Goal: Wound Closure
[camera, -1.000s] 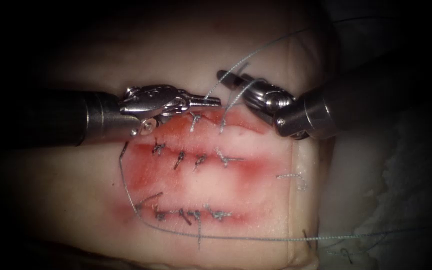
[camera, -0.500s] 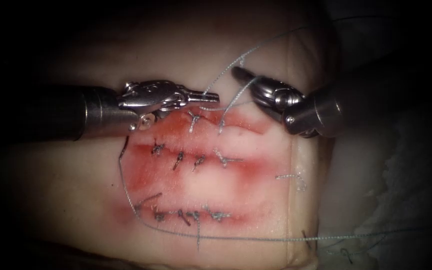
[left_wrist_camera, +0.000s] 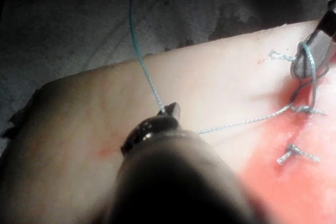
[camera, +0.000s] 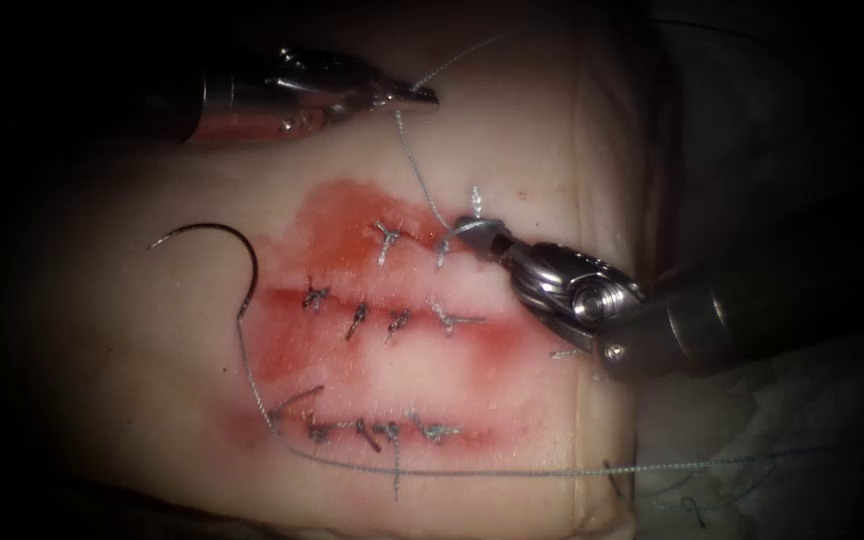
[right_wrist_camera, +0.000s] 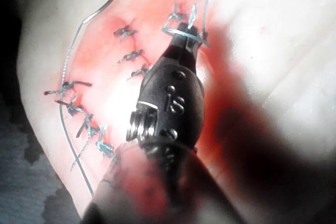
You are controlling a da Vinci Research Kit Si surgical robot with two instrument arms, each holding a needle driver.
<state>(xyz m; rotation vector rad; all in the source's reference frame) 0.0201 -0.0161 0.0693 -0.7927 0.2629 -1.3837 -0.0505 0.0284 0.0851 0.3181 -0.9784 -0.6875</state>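
Left end effector (camera: 422, 97) is clamped on the thread (camera: 417, 165); right end effector (camera: 477, 232) grips thread at the knot. The needle (camera: 214, 236) lies free on the tissue (camera: 132, 330), left of the cut. Even, opposed tension would seat the knot best.

No readable text, label or number — tools and tissue unmarked.

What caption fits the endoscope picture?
Both grippers, left and right, hold thread over stitched tissue; the curved needle lies free.

Right tool (camera: 479, 232): polished silver wrist with round pivot disc, grey metal collar, dark shaft (camera: 782, 300); small screws visible in right wrist view. Left tool (camera: 414, 95): silver tapered jaws, dark shaft.
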